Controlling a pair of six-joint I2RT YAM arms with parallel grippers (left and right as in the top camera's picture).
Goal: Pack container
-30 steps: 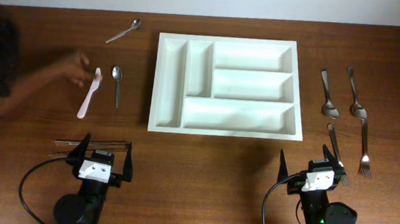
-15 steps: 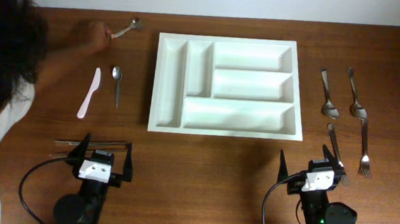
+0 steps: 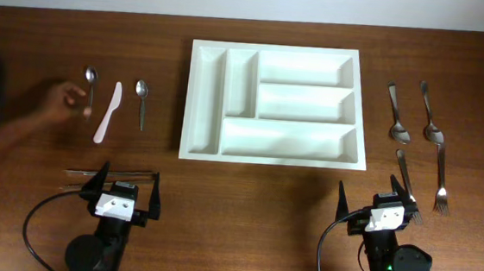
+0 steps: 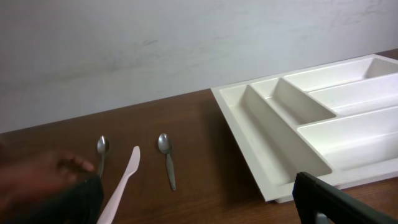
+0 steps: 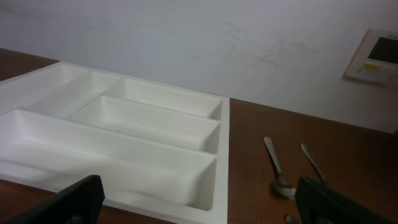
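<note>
The white cutlery tray lies at the table's middle, all five compartments empty; it also shows in the left wrist view and the right wrist view. Left of it lie two metal spoons and a pink plastic knife. Right of it lie two spoons and two forks. My left gripper and right gripper rest open and empty at the front edge.
A person's hand reaches in from the left, at the leftmost spoon. Chopsticks lie by my left gripper. A white wall stands behind the table, with a panel at right.
The person's hand carried the spoon from the back of the table down beside the pink knife. Both arms stayed still.
</note>
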